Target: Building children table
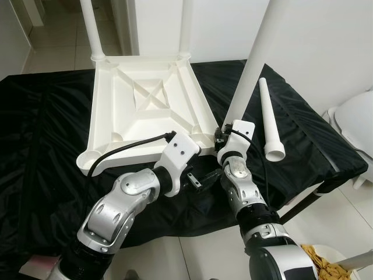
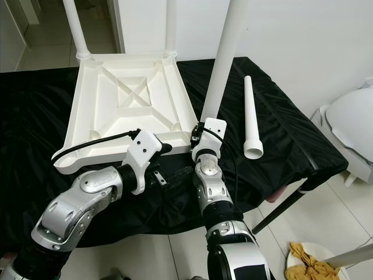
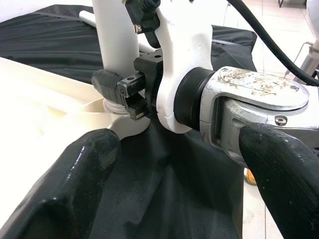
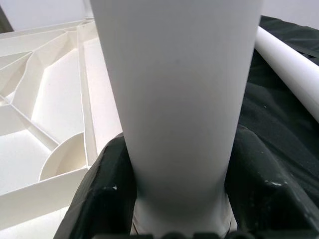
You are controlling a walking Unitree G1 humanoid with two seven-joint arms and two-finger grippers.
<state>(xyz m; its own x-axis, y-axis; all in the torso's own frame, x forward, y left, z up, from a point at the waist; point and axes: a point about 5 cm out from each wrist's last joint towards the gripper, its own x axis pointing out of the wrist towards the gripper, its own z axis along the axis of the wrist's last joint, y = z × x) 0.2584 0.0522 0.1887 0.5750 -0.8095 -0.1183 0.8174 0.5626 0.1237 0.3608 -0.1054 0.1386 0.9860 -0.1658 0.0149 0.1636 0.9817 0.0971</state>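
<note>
- White tabletop [image 1: 145,99] lies upside down on the black-covered desk [image 1: 46,146], centre-left of the head views; two legs [image 1: 92,29] stand at its far corners, top of frame.
- My right gripper [image 1: 224,133] has its jaws clenched on a third leg [image 1: 252,58] at its base, at the tabletop's near right corner, leg tilted up toward top right.
- My left gripper [image 1: 204,179] sits just below that corner, jaws released, fingers [image 3: 75,184] apart.
- Loose fourth leg [image 1: 270,119] lies on the desk, right of centre.
</note>
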